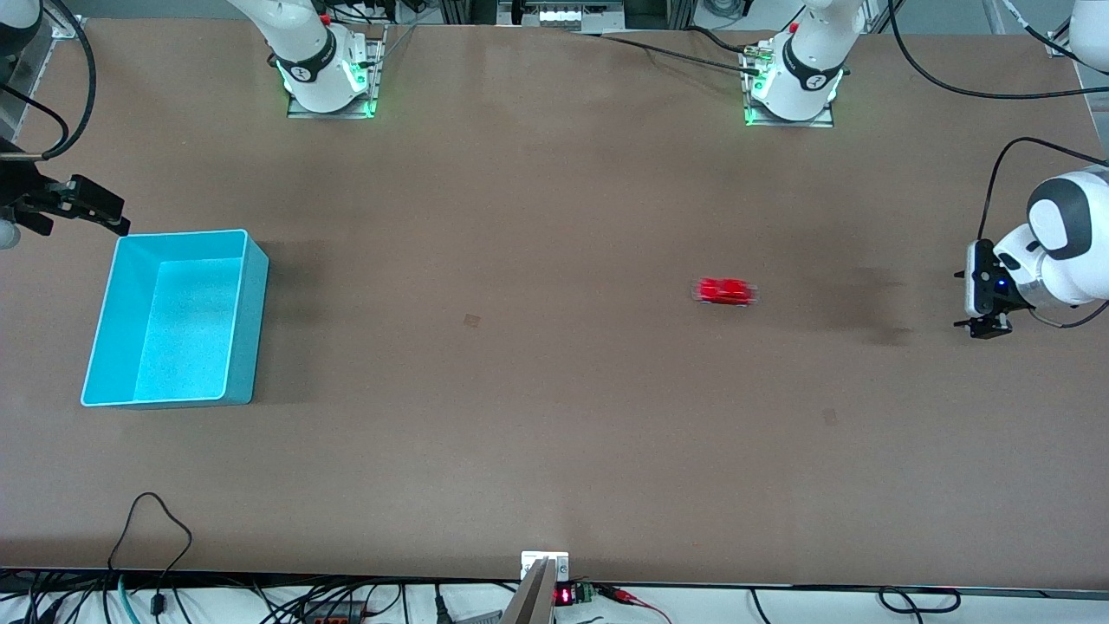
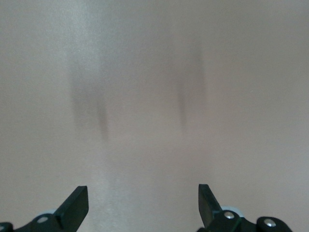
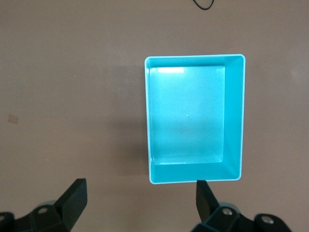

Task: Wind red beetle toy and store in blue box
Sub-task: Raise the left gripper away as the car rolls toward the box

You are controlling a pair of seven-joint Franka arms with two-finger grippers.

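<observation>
Toy car: the red beetle toy (image 1: 726,292) sits on the bare table (image 1: 537,416), well apart from the blue box (image 1: 245,322) and toward the left arm's end; its outline is smeared, so it may be rolling.
Box: open top, nothing inside, standing at the right arm's end of the table.
Left gripper (image 1: 982,299): up near the table edge, well apart from the toy, jaws wide with nothing between them; its wrist view shows only table.
Right gripper (image 1: 102,211): hanging just by the box's corner nearest the robot bases, jaws wide and unloaded.
Risk, rolling: if the toy is moving, a grasp aimed at its present spot may close on air.
Risk, grip: the body is small, rounded and glossy, so it could squirt out of the fingers.
Risk, handover: the box is well away from the toy; the toy could drop along the way.
</observation>
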